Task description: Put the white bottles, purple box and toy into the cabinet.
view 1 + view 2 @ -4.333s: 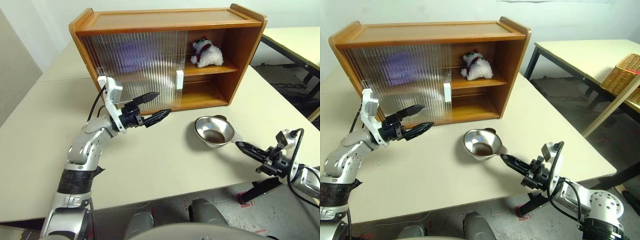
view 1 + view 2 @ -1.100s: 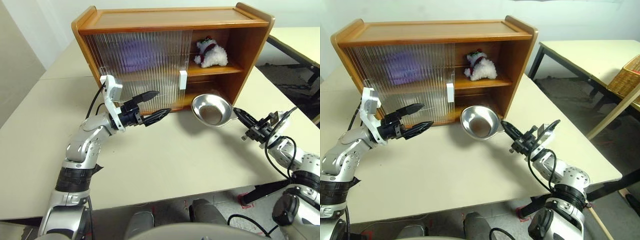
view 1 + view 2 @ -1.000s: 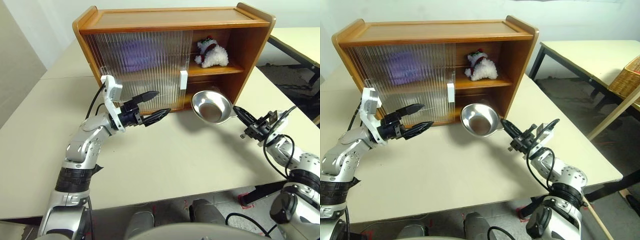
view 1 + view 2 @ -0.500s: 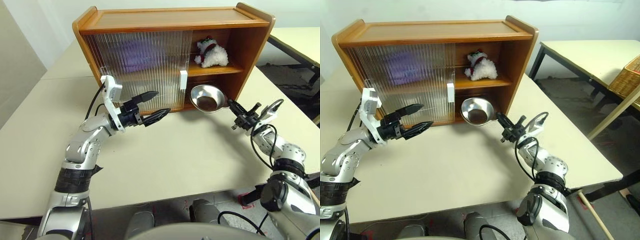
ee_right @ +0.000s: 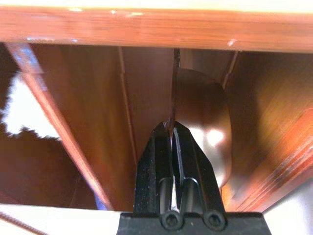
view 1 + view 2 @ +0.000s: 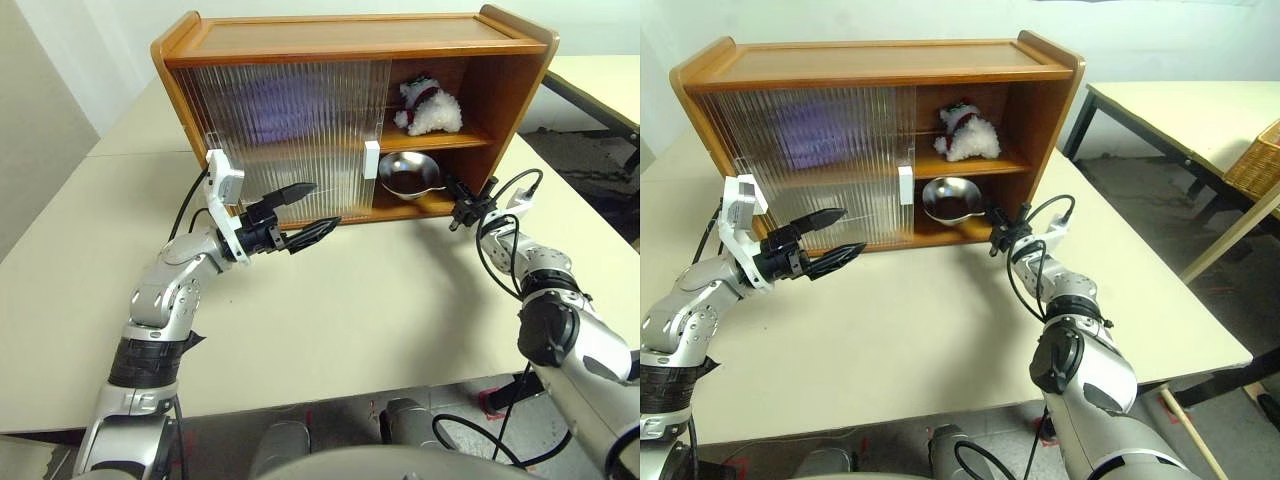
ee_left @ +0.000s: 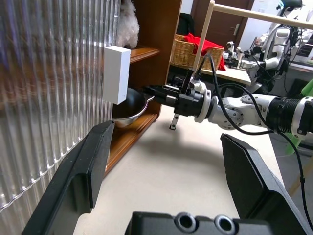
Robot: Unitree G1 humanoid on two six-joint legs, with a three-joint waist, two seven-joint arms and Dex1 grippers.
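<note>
Steel bowl [image 6: 410, 174] sits inside the open right half of the cabinet [image 6: 350, 40], on or just above the lower shelf, its rim pinched by the right gripper [image 6: 452, 191], whose two black fingers are clenched together on the thin metal edge. The right wrist view shows the rim running straight between the closed fingertips [image 5: 171, 134], with the bowl turned partly on edge against the dark wood. On the shelf above, the toy [image 6: 428, 108] lies in the same open bay. Behind the ribbed sliding door [image 6: 290, 130] a lilac blur on the upper shelf reads as the purple box [image 6: 268, 105]; the white bottles cannot be made out through the ribbing. The left gripper [image 6: 305, 211] hangs in front of the closed door, fingers spread wide and grasping nothing, near the white handle [image 6: 371, 160].

The step in hand appears to be setting the bowl down on the lower shelf. To do it well, the right gripper should level the bowl so its base meets the wood before letting go, since a tilted release could let it roll or clatter out. It should keep clear of the door edge and handle just beside the bowl, open only slightly, then draw straight back out along the line of entry without catching the rim.
</note>
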